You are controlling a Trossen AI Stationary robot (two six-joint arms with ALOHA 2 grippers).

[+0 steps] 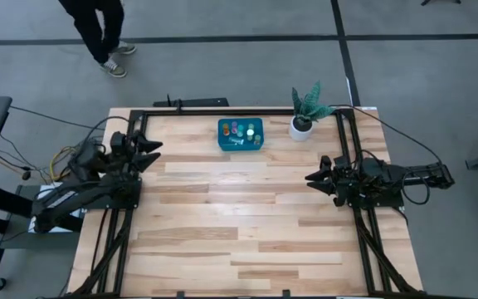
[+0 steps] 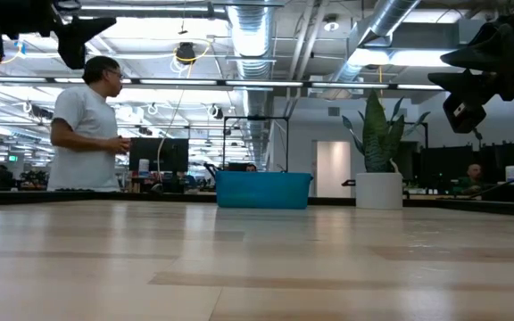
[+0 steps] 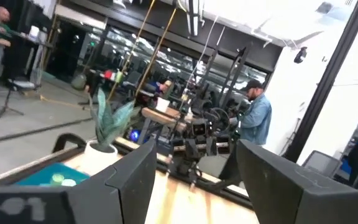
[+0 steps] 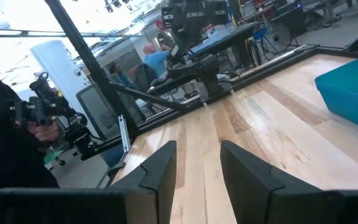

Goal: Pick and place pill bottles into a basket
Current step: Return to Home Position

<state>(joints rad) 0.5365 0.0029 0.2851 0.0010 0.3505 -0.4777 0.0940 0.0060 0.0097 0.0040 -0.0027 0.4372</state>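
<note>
The teal-blue basket (image 1: pixel 241 134) stands near the table's far edge with several small pill bottles (image 1: pixel 237 129) inside, orange, green and pink among them. It also shows in the low view (image 2: pixel 263 190) and the right wrist view (image 4: pixel 353 93). My left gripper (image 1: pixel 158 154) is open and empty at the table's left side, raised above the wood. My right gripper (image 1: pixel 310 178) is open and empty at the right side, also raised. Both stand well away from the basket.
A potted plant in a white pot (image 1: pixel 304 123) stands right of the basket at the far edge. A black frame (image 1: pixel 222 112) runs round the table. A person (image 2: pixel 86 125) stands beyond the far edge. Bare wood (image 1: pixel 239 216) lies between the arms.
</note>
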